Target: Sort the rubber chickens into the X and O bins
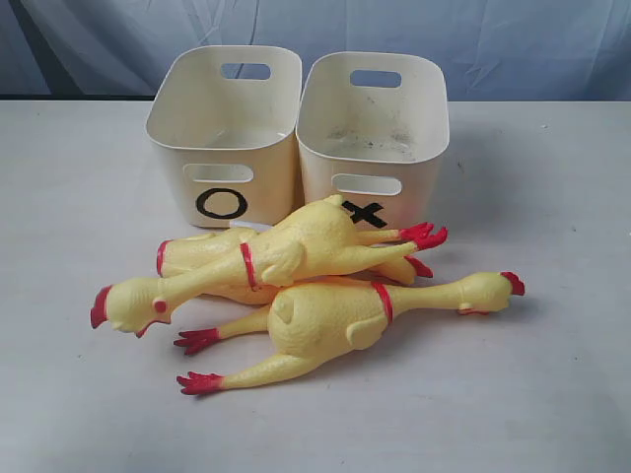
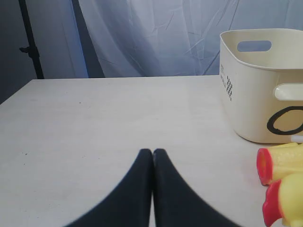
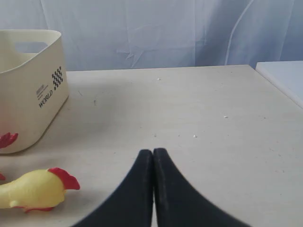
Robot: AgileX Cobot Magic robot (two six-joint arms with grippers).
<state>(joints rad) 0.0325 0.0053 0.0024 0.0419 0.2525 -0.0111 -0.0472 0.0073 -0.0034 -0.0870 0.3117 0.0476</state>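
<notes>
Rubber chickens [image 1: 296, 256]: count three pieces, piled on the table [image 1: 552, 394] just in front of the bins. Two are whole. The upper whole chicken [image 1: 315, 236] lies across the pile, head toward my left side, red feet in front of the X bin [image 1: 317, 187]. The lower whole chicken [image 1: 325, 320] lies nearest the exterior camera, head toward my right side. One headless body [image 1: 202, 258] sits under the upper one, its red-rimmed neck end pointing left. Bins: two, side by side, O bin [image 1: 271, 197] left, X bin right. Both interiors show bare cream floor, with dark specks in the X bin. My left gripper [image 2: 153, 152] and right gripper [image 3: 153, 152] each have fingers pressed together on nothing, over bare table beside the pile.
</notes>
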